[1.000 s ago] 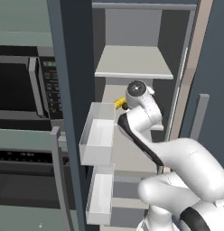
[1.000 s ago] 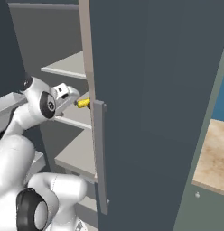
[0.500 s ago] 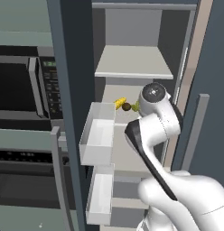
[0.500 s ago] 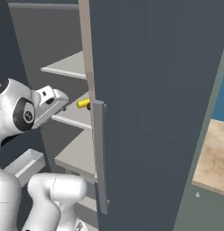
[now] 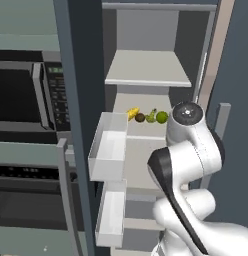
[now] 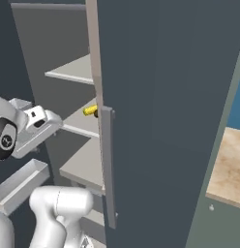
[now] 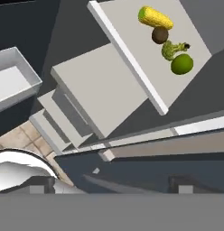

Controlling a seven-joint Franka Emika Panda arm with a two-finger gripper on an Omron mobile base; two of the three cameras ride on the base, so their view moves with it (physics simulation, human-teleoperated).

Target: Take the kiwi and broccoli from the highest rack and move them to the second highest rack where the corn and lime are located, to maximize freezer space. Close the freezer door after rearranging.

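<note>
- Freezer door [image 6: 160, 97] stands open, its handle [image 6: 107, 164] running vertically on the near edge.
- Highest rack [image 5: 148, 70] is bare.
- Second highest rack [image 7: 145, 54] carries all four items in one row.
- Door bin [image 5: 110, 150] hangs at left of the shelves.
- Gripper [image 6: 52, 121] is released, jaws spread wide, holding nothing, off the shelf front.
- Corn [image 7: 155, 18] lies at one end, touching the kiwi [image 7: 160, 35].
- Broccoli [image 7: 173, 48] sits between kiwi and lime [image 7: 182, 64].
</note>
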